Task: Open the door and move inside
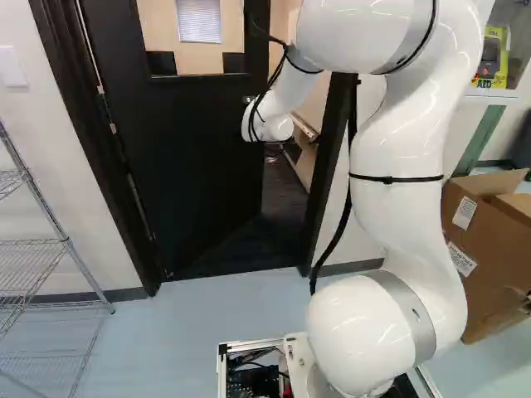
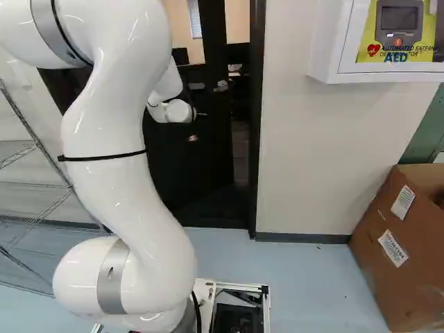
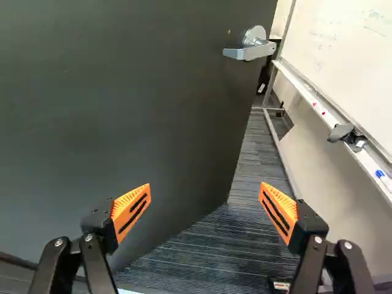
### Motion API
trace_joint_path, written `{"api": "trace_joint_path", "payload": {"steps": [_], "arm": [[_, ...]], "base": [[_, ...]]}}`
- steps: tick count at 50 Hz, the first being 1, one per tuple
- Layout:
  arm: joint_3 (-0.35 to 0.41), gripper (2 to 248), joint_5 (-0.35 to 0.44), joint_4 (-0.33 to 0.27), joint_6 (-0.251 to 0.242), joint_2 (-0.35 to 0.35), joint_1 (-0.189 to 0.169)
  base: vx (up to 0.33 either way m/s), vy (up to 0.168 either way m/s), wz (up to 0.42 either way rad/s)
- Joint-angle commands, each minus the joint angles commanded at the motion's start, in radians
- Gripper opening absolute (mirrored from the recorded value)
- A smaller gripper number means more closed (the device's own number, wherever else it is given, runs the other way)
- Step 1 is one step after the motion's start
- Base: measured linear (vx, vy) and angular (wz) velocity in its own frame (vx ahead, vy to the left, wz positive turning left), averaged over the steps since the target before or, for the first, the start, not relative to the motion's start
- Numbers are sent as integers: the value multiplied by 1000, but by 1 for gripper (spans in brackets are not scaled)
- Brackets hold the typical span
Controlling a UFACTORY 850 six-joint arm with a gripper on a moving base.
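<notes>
The black door (image 1: 195, 141) stands partly open, swung away into the room beyond, with a window in its upper part. My gripper (image 2: 200, 115) is mostly lost against the dark door in the right base view, at the end of the white wrist. In the wrist view the gripper (image 3: 205, 190) is open with nothing between its fingers. The door's face (image 3: 135, 110) lies ahead and on one side of it; the gap past the door's free edge is on the other. The silver lever handle (image 3: 251, 49) is farther ahead, near that edge, apart from the fingers.
Through the doorway are dark carpet (image 3: 214, 251) and a whiteboard (image 3: 343, 49) with a tray beside the gap. The right door frame (image 1: 328, 166) stands close to the arm. A wire shelf (image 1: 33, 257) is left of the door; a cardboard box (image 2: 395, 243) and AED cabinet (image 2: 329, 48) are right.
</notes>
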Motion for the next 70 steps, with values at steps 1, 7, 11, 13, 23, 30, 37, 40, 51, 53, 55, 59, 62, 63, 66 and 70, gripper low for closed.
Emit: {"api": "trace_joint_path", "payload": {"steps": [1,7,11,13,23,30,37,40,51,53,55,59,62,63,66,70], "arm": [[7,247,2,0,0,5,-1],[39,247,12,0,0,32,-8],[61,247,19,0,0,51,-13],[72,247,23,0,0,60,-16],[126,247,41,0,0,107,-28],[164,247,53,-3,0,139,-38],[201,247,61,-12,0,172,-47],[217,247,64,-16,0,186,-51],[274,247,76,-39,0,238,-68],[284,247,80,-44,0,248,-71],[295,247,84,-50,0,257,-74],[316,247,92,-62,0,277,-80],[331,247,99,-72,0,291,-85],[336,247,101,-76,0,296,-86],[351,247,108,-88,0,311,-91],[371,247,116,-107,0,330,-98]], "base": [[0,0,0],[0,0,0],[0,0,0],[0,0,0],[0,0,0],[0,0,0],[0,0,0],[0,0,0],[0,0,0],[0,0,0],[0,0,0],[0,0,0],[0,0,0],[0,0,0],[0,0,0],[0,0,0]]}}
